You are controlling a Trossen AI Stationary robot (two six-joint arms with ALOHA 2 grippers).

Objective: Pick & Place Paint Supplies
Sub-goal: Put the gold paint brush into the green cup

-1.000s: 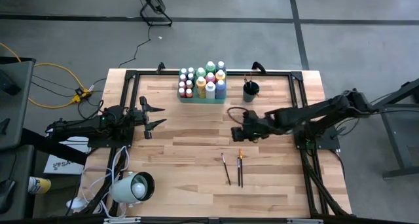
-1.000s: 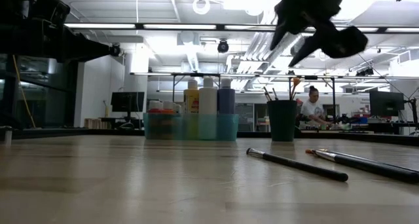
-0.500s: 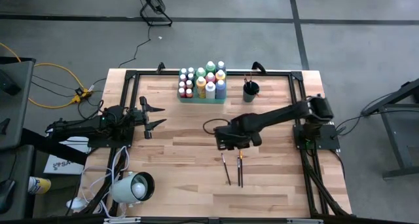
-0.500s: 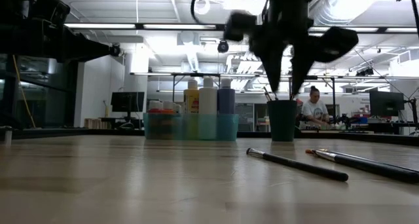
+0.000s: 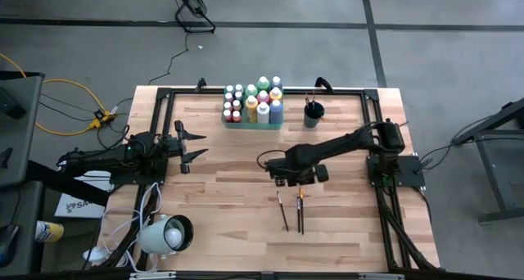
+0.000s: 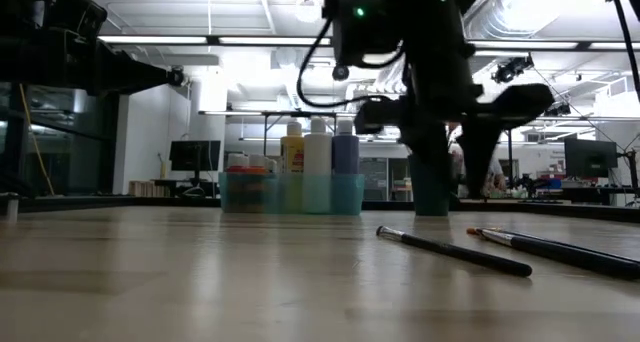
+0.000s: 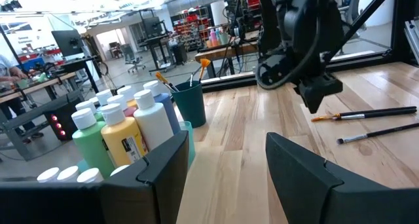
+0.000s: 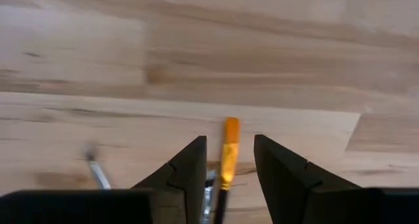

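At the far edge of the wooden table point(image 5: 237, 161), a translucent green tray point(image 5: 253, 123) holds the paint bottles point(image 5: 254, 101): smooth plastic cylinders with round caps, small ones on its left and taller ones on its right. In the left wrist view the tall ones show green, yellow, white and blue bodies under white screw caps; the yellow bottle point(image 7: 123, 139) bears a small dark label, but its print cannot be read. Just right of the tray stands a dark round cup point(image 5: 313, 112) with brush handles sticking up out of it.

Nearer the middle of the table, on the pale planked top with its visible grain, lie thin dark-handled paintbrushes point(image 5: 292, 210), side by side and roughly parallel. One brush point(image 8: 228, 150) has an orange tip and a metal ferrule.

The right gripper point(image 5: 292, 180) hangs low over the far ends of these brushes. In its own wrist view the two dark, angular fingers point(image 8: 184, 178) stand apart on either side of the orange-tipped brush, not closed on it.

The left gripper point(image 5: 191, 143) waits at the table's left side, above the surface, its pointed fingers point(image 7: 163, 165) spread and holding nothing.

At the table's near left corner sits a white round lamp point(image 5: 168, 234).
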